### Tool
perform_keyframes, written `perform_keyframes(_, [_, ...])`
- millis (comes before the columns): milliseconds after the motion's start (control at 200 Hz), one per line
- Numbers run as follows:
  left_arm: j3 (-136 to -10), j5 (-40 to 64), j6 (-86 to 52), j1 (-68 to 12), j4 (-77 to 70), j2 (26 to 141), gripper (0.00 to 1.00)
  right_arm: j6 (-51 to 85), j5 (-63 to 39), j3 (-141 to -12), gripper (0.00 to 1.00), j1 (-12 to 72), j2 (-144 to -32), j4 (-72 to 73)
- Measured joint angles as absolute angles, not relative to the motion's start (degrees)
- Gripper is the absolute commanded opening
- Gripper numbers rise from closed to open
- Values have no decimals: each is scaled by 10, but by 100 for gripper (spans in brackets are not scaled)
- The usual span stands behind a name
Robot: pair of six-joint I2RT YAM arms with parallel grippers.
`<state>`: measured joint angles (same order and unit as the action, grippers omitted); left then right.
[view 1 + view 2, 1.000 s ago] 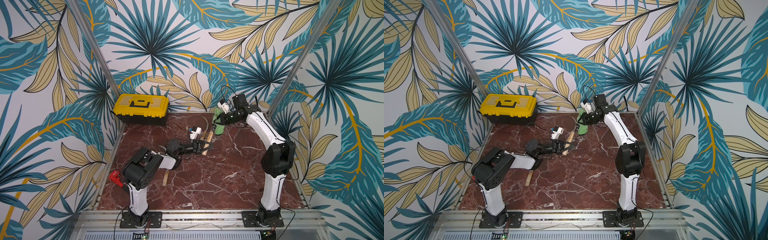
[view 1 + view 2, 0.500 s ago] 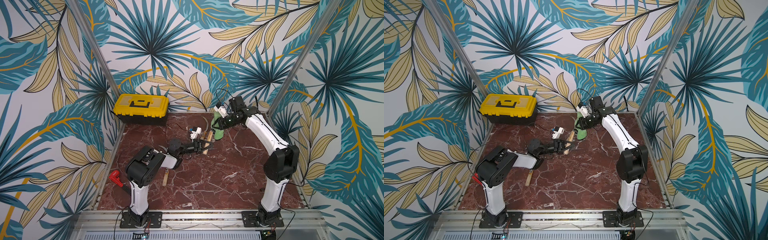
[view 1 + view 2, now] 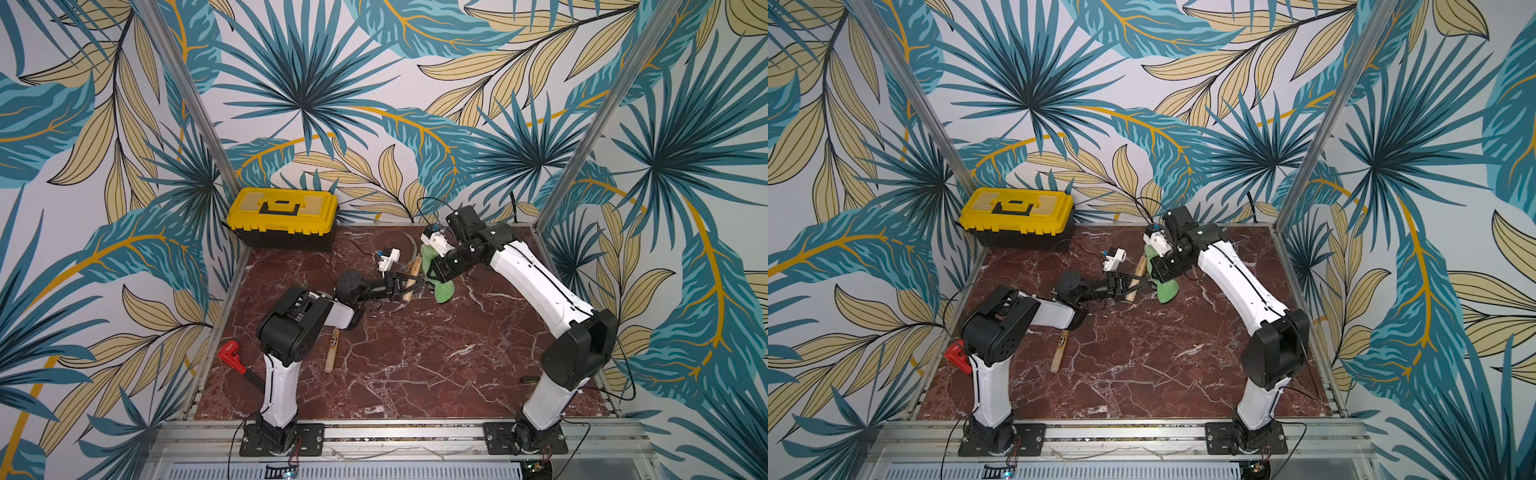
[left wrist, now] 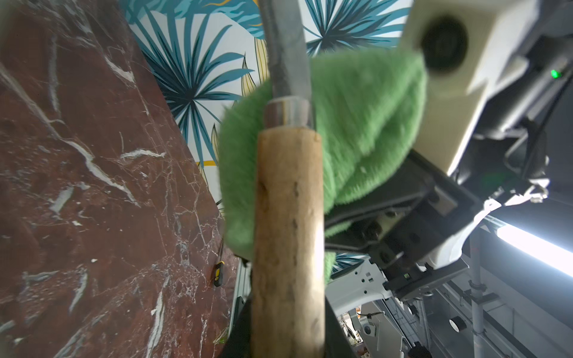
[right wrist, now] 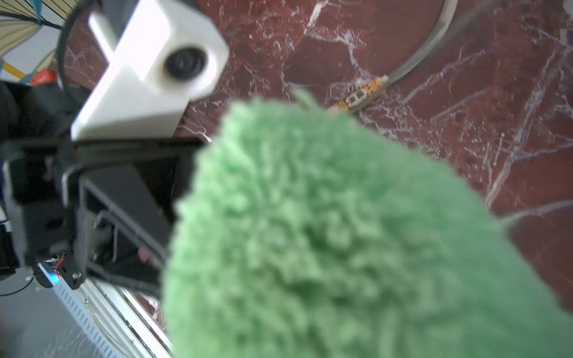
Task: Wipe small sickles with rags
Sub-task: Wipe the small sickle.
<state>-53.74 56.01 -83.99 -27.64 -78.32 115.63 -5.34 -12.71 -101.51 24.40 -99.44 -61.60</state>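
Note:
My left gripper [image 3: 400,284] is shut on the pale wooden handle of a small sickle [image 3: 417,264], whose grey blade [image 3: 409,242] curves toward the back wall. In the left wrist view the handle [image 4: 288,232] fills the middle, and the green rag [image 4: 366,133] sits right behind its metal ferrule. My right gripper [image 3: 436,272] is shut on that rag [image 3: 444,291], whose lower end hangs well above the marble. The rag [image 5: 341,232] hides the right jaws. Another sickle handle [image 3: 332,351] lies beside the left arm's elbow. A labelled sickle [image 5: 359,97] lies on the marble past the rag.
A yellow and black toolbox [image 3: 286,218] stands at the back left corner. A red-handled tool [image 3: 230,357] lies at the left rim. A small yellow and black screwdriver [image 4: 218,272] lies near the table's edge. Metal frame posts rise at both back corners.
My right arm has come forward with the rag, bringing it beside the held sickle. My left gripper has stayed about where it was, still holding the handle.

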Motion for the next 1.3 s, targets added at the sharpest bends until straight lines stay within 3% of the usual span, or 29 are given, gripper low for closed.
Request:
perform_keyframes(250, [-537, 558, -688, -272, -588, 1124, 0, -23, -42, -1020, 2, 236, -955, -663])
perform_keyframes(496, [-513, 557, -596, -272, -502, 1046, 0, -20, 15, -1080, 2, 217, -1039, -668])
perform_keyframes(826, [-451, 564, -513, -285, -397, 957, 0, -67, -19, -1160, 3, 181, -1163, -622])
perform_keyframes(1297, [-449, 564, -421, -305, -279, 919, 0, -149, -127, -1158, 3, 166, -1170, -592])
